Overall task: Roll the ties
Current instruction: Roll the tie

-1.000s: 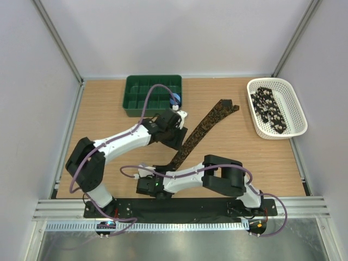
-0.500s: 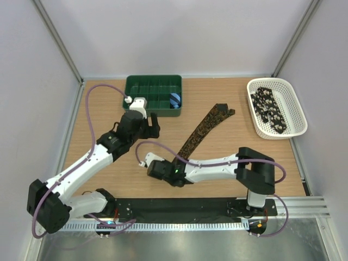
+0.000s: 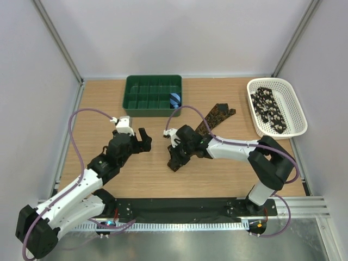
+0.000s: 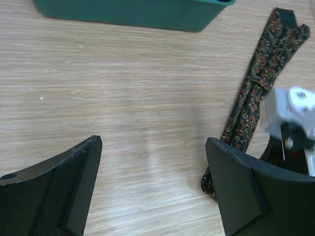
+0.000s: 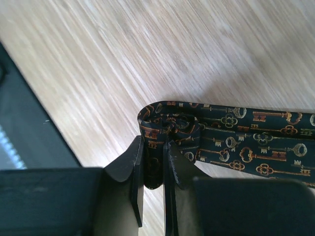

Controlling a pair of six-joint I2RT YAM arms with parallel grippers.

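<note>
A dark brown tie (image 3: 209, 124) with a tan key pattern lies slantwise on the table, its wide end far right. Its near end is curled into a small roll, and my right gripper (image 3: 176, 159) is shut on that roll (image 5: 170, 125). In the right wrist view the gripper (image 5: 155, 147) pinches the fabric edge-on, with the flat tie (image 5: 251, 145) running off right. My left gripper (image 3: 142, 139) stands open to the left of the tie, holding nothing. Its fingers (image 4: 78, 182) straddle bare wood, with the tie (image 4: 261, 83) beyond the right one. A black tie with pale spots (image 3: 269, 107) lies in the white basket (image 3: 296, 111).
A green compartment tray (image 3: 147, 98) sits at the back left, with a small blue striped roll (image 3: 175, 99) in its right compartment. The tray's edge (image 4: 133, 12) shows in the left wrist view. Grey walls close in the table.
The left gripper has let go, opened wide and drawn back to the left of the tie. The right gripper has kept hold of the tie's curled end and risen a little.
</note>
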